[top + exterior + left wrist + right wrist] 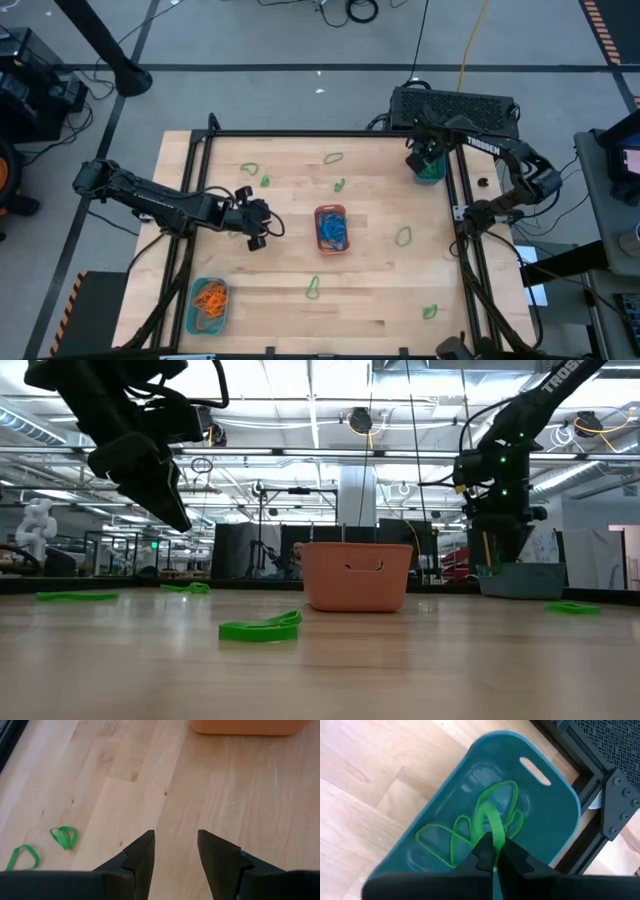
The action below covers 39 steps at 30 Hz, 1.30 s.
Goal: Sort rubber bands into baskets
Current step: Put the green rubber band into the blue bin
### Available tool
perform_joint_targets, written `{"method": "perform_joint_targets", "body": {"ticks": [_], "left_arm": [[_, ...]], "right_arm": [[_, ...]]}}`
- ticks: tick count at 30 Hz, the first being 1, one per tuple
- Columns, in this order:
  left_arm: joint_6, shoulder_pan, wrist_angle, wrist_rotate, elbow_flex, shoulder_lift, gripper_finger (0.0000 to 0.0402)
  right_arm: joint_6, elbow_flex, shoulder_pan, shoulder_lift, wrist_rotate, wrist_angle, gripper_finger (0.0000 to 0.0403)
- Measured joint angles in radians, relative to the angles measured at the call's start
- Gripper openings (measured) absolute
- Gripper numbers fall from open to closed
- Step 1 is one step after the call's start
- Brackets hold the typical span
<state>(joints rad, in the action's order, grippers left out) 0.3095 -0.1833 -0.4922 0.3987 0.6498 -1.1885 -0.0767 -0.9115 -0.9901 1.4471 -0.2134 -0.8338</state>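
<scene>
My right gripper point(495, 856) hangs over the teal basket point(428, 168) at the table's far right, shut on a green rubber band point(487, 817). More green rubber bands point(442, 842) lie on that basket's floor. My left gripper point(175, 849) stands open above bare wood left of the middle, with nothing between its fingers. The orange basket point(331, 228) at the middle holds blue bands. A second teal basket point(208, 304) at the near left holds orange bands. Loose green bands lie flat on the table point(404, 236) point(313, 288) point(64, 836). My right gripper pinches one strand of the green band point(491, 840) between its two fingertips, from above, pointing down. The rest of the loop point(497, 795) hangs below the fingers into the teal basket. Whether its lower end touches the bands on the floor I cannot tell.
More green bands lie at the far left point(249, 169), far middle point(333, 157) and near right point(430, 312). A black metal frame point(460, 215) runs round the tabletop. A black box point(455, 108) stands behind the far right corner.
</scene>
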Motion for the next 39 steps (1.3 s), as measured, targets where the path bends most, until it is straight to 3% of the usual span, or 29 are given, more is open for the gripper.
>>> {"method": "perform_joint_targets", "body": {"ticks": [6,18,25,28,32,37,39], "left_arm": [[0.000,0.000,0.001,-0.012,0.000,0.000,0.0157],[0.000,0.000,0.000,-0.023,0.000,0.000,0.0157],[0.001,0.000,-0.060,-0.024,0.000,0.000,0.0157],[0.020,0.000,-0.099,-0.017,0.000,0.000,0.0157],[0.032,0.000,-0.142,0.073,0.000,0.000,0.0157],[0.125,0.036,-0.152,0.303,-0.001,0.000,0.0157],[0.151,0.076,-0.150,0.308,-0.003,0.000,0.0157]], "right_arm": [[0.050,0.000,0.001,0.000,-0.019,0.034,0.0031],[0.011,-0.021,0.001,0.000,-0.021,0.023,0.0125],[0.023,-0.141,0.036,0.000,-0.014,-0.091,0.0137],[0.056,-0.194,0.062,0.000,0.040,-0.136,0.0137],[0.111,-0.240,0.118,0.000,0.161,-0.135,0.0137],[0.147,-0.247,0.233,0.000,0.226,-0.074,0.0137],[0.158,-0.247,0.286,0.000,0.252,-0.036,0.0137]]}}
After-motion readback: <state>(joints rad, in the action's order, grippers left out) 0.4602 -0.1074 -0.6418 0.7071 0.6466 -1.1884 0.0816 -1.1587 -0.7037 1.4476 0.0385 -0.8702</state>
